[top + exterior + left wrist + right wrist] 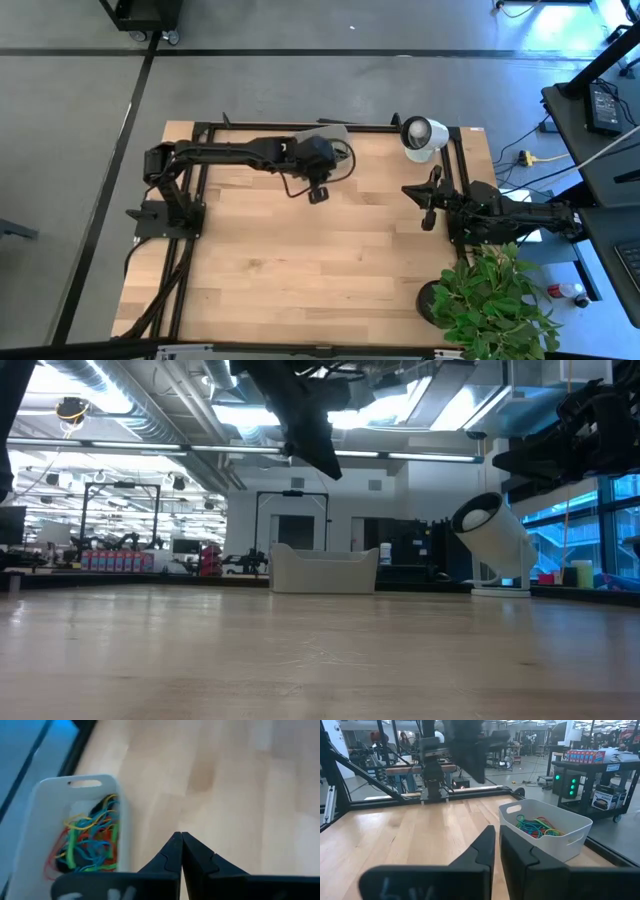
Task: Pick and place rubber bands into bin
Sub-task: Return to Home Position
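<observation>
Left jaws, together and empty, hang above the tabletop near the bin at its far edge (bands heaped inside), closer than the right jaws, likewise together, so homing likely means drawing back from it.

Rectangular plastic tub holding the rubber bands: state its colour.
White; the rectangular tub shows best in the right wrist view.

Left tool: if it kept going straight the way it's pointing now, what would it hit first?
Most likely the bare wooden tabletop. In the left wrist view the shut left tool aims at open wood, with the bin off to one side; depth is unclear.
</observation>
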Available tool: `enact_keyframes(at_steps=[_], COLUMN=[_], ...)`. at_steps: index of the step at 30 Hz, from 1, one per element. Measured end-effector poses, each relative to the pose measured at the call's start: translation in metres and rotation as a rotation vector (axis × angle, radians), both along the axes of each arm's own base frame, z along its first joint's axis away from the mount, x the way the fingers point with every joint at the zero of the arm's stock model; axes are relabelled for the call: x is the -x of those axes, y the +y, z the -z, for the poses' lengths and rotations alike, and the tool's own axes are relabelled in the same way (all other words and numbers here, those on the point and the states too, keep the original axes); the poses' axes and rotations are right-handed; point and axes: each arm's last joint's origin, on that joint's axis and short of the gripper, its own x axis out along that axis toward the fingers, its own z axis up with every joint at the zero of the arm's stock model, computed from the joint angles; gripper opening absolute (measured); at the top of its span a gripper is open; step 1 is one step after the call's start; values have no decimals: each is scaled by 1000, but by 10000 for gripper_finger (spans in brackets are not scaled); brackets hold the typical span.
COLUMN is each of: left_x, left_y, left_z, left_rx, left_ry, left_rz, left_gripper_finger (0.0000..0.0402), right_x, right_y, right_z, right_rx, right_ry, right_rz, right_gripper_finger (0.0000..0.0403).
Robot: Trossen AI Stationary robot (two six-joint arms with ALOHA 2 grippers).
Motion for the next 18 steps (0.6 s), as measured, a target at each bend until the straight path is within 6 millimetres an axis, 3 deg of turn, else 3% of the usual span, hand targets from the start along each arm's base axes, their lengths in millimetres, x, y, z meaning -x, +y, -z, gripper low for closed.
enact_keyframes(at_steps=[8, 18], left_x=[22, 102], left_y=[-36, -76], left_z=[4, 2], left_rx=[20, 36], left_ry=[-11, -185], left_rz=[130, 50], left_gripper_finger=[1, 2], right_x=[0, 0], right_y=[0, 1], right_z=[0, 0], right_rx=[2, 26], right_ry=[0, 7], right_rz=[-1, -19], right_gripper_finger=[32, 32])
